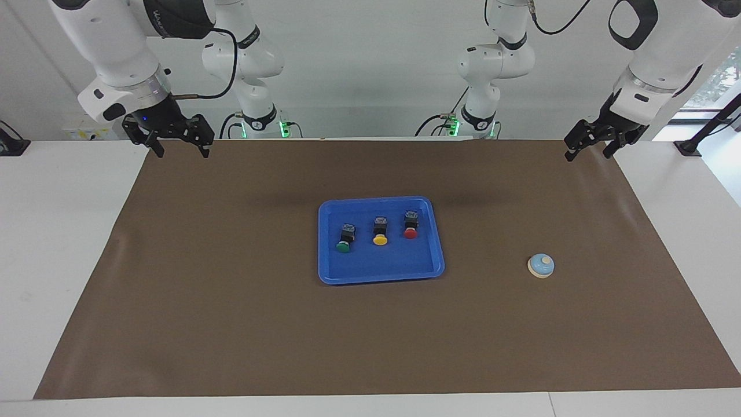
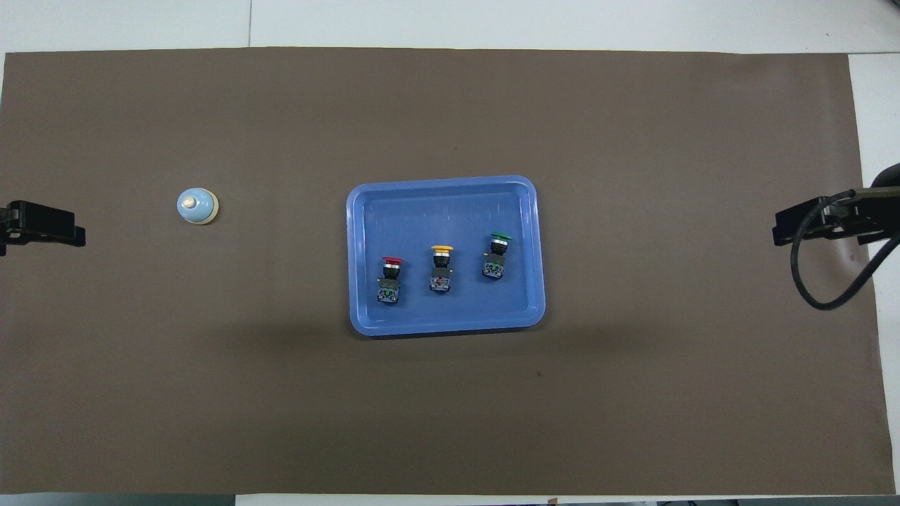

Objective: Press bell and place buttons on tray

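The blue tray (image 1: 428, 267) (image 2: 520, 197) sits mid-table and holds three buttons in a row: green (image 1: 344, 240) (image 2: 496, 256), yellow (image 1: 380, 233) (image 2: 440, 268) and red (image 1: 411, 226) (image 2: 390, 279). The light-blue bell (image 1: 541, 265) (image 2: 197, 206) stands alone on the mat toward the left arm's end. My left gripper (image 1: 590, 149) (image 2: 42, 225) hangs open and empty, raised over the middle of the mat's edge at its own end. At the other end my right gripper (image 1: 180, 145) (image 2: 808, 225) waits open and empty over the middle of the mat's edge.
A brown mat (image 1: 231, 324) (image 2: 633, 393) covers most of the white table (image 1: 52, 243). A black cable (image 2: 808, 288) loops down from the right arm.
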Robot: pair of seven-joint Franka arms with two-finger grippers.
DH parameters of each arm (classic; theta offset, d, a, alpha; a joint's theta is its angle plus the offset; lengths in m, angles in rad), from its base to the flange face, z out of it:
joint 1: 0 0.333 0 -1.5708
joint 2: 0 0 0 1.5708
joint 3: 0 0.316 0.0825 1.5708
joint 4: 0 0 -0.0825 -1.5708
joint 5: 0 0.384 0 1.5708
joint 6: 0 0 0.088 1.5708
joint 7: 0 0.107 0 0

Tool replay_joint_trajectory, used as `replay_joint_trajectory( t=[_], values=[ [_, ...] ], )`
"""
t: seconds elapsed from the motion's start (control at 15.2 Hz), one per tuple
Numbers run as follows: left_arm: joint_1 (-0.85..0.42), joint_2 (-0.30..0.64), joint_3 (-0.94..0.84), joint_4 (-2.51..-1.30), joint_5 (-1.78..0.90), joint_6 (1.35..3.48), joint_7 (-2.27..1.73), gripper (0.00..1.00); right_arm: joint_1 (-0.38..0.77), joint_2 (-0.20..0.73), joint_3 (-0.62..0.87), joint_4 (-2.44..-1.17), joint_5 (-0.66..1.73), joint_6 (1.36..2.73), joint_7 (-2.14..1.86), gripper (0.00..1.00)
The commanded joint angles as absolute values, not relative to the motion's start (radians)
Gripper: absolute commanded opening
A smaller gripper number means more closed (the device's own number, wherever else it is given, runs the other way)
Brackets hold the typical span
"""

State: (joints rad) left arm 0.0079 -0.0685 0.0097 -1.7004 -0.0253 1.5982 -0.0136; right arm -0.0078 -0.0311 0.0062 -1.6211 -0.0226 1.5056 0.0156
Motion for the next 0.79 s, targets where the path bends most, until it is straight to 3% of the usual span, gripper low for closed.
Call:
replay_joint_trajectory(
  t=[0.0,0.72],
  values=[
    [-0.002,-0.014,0.011,-1.657,-0.026,1.565,-0.015,1.00,-0.025,-0.046,0.017,-1.635,-0.012,1.519,0.005,1.00],
    [-0.005,-0.017,0.009,-1.658,-0.026,1.546,-0.008,1.00,-0.025,-0.046,0.017,-1.637,-0.011,1.520,0.005,1.00]
  ],
)
